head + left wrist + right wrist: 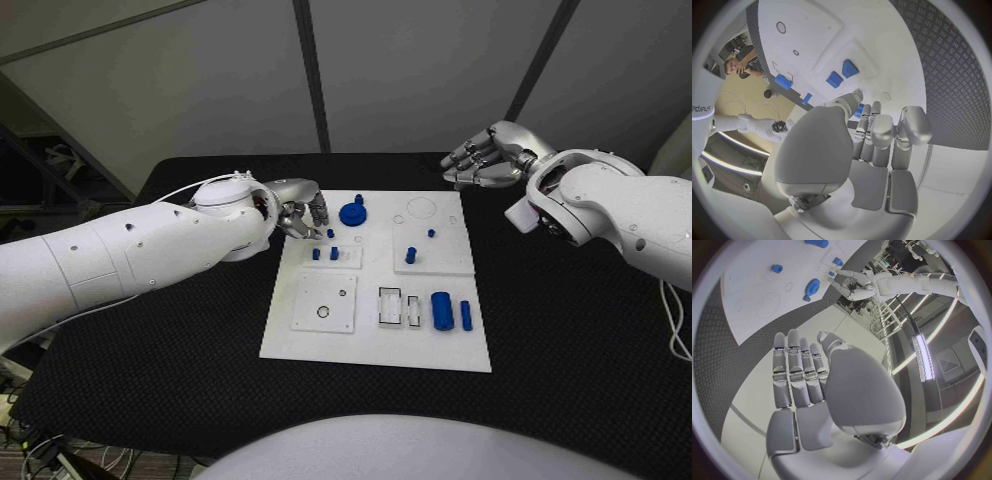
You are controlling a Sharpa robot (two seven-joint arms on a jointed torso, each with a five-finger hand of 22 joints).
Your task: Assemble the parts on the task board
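Near edge, head view: task board [375, 345] lies centre frame on black table [159, 360]. Lower right of board: large blue cylinder [443, 312] w/ slim blue bar [466, 315] just beside it, both lying flat next to two outlined slots [392, 306]. Lower left of board: raised white plate [325, 301] w/ small ring hole.

Mid board: blue peg [410, 256] stands upright right of centre; two short blue blocks [325, 254] sit left of centre, close to the left hand.

Left hand [300, 215]: at board's upper-left edge, fingers bent down toward the blocks. Cannot tell whether it grasps anything; left wrist view shows fingers [881, 131] drawn together over the board w/ blue partly hidden behind them, contact not resolvable.

Far board: blue gear [353, 213] just right of left hand; empty circular seat [421, 208] beside it.

Right hand [488, 157]: upper right of frame, off the board's far corner, above table. Released, holds nothing; right wrist view shows fingers [795, 367] extended side by side, palm bare.

Risks (judgement):
- Left fingers crowd blocks and gear. Cause: tight spacing. Effect: a neighbouring part gets nudged off its seat or tipped.
- Small blocks offer little grip area. Cause: partial pinch. Effect: slip or rotation, misaligned insertion.
- Pressing on board's edge may shift the board, if unfixed. Effect: lying cylinder rolls.
- Right hand is empty but moving; if it comes in toward the gear, arm paths may cross.
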